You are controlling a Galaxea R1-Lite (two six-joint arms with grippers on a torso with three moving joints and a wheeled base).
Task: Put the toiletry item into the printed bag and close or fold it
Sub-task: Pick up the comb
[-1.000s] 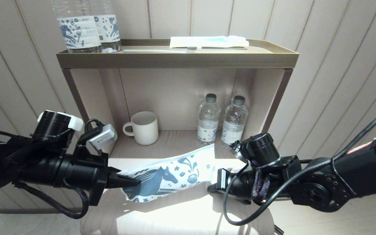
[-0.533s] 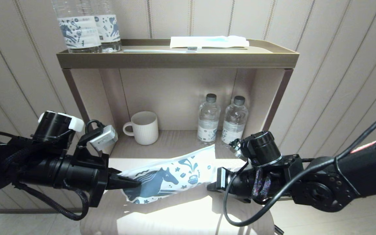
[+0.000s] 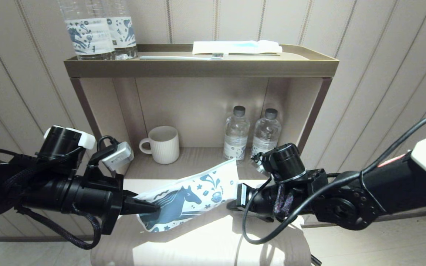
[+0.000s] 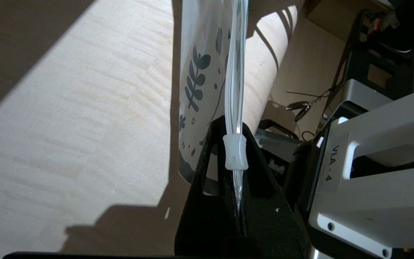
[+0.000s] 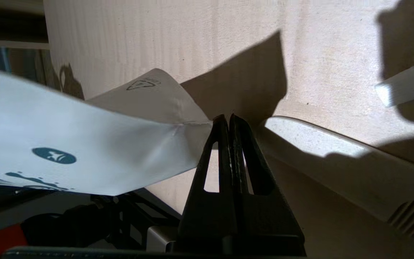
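The left hand (image 3: pixel 150 207) pinches the printed bag (image 3: pixel 189 199) at its zip end; the right hand (image 5: pixel 228 124), pressed together, nips the opposite corner, holding it above the surface (image 3: pixel 198 244). A toothbrush is visible on the upper shelf, not inside the bag; folding likely remains.

The lower shelf is partly blocked by a mug (image 3: pixel 164 144) and two small bottles (image 3: pixel 250 133); between them open room is left, fronted by the printed bag (image 3: pixel 187 197).
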